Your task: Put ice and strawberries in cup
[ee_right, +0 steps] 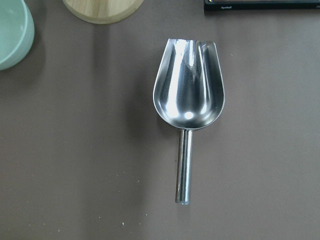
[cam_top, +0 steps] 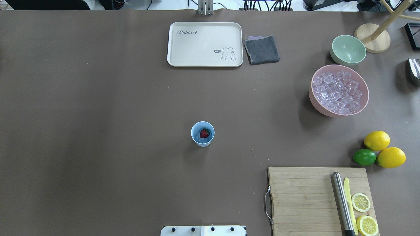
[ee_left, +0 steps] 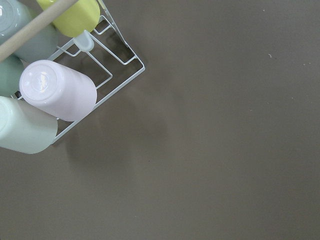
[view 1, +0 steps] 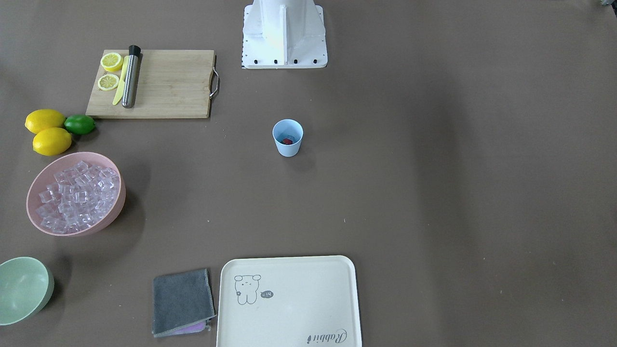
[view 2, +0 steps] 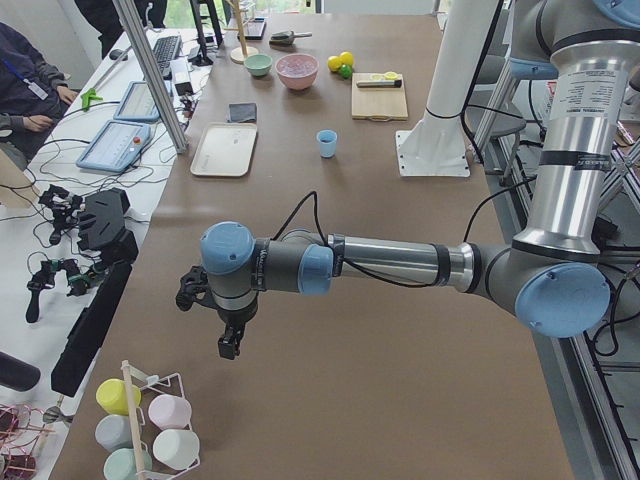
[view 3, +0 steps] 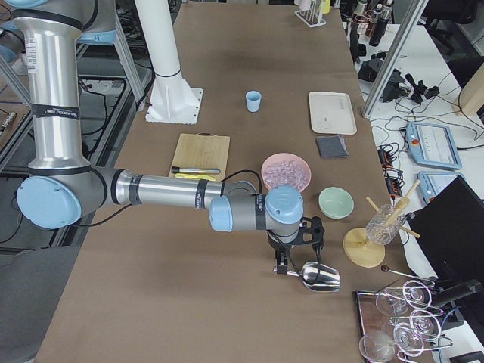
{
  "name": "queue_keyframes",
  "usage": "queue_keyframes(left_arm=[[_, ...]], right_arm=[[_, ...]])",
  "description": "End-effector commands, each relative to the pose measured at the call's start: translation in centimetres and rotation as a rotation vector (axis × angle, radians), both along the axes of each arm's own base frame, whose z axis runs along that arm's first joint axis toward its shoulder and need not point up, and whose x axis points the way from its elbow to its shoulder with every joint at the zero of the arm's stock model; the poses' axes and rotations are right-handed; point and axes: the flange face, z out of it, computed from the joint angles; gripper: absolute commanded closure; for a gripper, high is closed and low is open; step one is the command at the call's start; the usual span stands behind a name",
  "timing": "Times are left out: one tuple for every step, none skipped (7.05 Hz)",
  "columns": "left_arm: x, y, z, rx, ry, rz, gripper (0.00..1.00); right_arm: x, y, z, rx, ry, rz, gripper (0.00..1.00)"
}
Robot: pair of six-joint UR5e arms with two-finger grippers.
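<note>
The light blue cup (view 1: pixel 288 138) (cam_top: pixel 202 133) stands upright mid-table. The dark red strawberry (view 1: pixel 287 141) (cam_top: pixel 204 133) lies inside it. The ice (view 1: pixel 79 193) (cam_top: pixel 339 91) fills the pink bowl (cam_top: pixel 316 100) on the robot's right. My left gripper (view 2: pixel 230 345) hangs over bare table near a rack of cups, far from the blue cup. My right gripper (view 3: pixel 280 265) hovers above a metal scoop (ee_right: pixel 189 97) (view 3: pixel 321 276) beyond the pale green bowl. Both grippers show only in the side views, so I cannot tell whether they are open or shut.
A cutting board (cam_top: pixel 302 200) holds lemon halves, a yellow knife and a steel muddler (cam_top: pixel 341 203). Two lemons and a lime (cam_top: pixel 365 157) lie beside it. A cream tray (cam_top: pixel 205 44), grey cloth (cam_top: pixel 262 49), green bowl (cam_top: pixel 348 49) and a wire cup rack (ee_left: pixel 107 75) are also there.
</note>
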Motion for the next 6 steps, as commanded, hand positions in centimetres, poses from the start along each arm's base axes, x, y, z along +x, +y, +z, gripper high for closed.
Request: queue_keyframes(left_arm=[[1.35, -0.20, 0.04, -0.006, 0.003, 0.005, 0.02], [1.34, -0.28, -0.11, -0.003, 0.001, 0.005, 0.02], [1.43, -0.29, -0.05, -0.004, 0.003, 0.007, 0.02], [1.35, -0.28, -0.20, 0.000, 0.002, 0.006, 0.02], [1.43, -0.30, -0.14, -0.001, 0.003, 0.007, 0.02], [1.43, -0.31, -0.21, 0.000, 0.003, 0.007, 0.02]], right_arm=[[-0.09, 1.05, -5.73, -0.048, 0.000, 0.001, 0.01], [-0.19, 1.75, -5.58, -0.062, 0.000, -0.005, 0.01], [-0.20, 1.88, -5.22, -0.065, 0.000, -0.008, 0.01], [-0.20, 1.88, -5.07, -0.067, 0.000, -0.010, 0.01], [-0.17, 1.88, -4.97, -0.069, 0.003, -0.009, 0.01], [-0.17, 1.88, -5.04, -0.066, 0.003, -0.010, 0.01]])
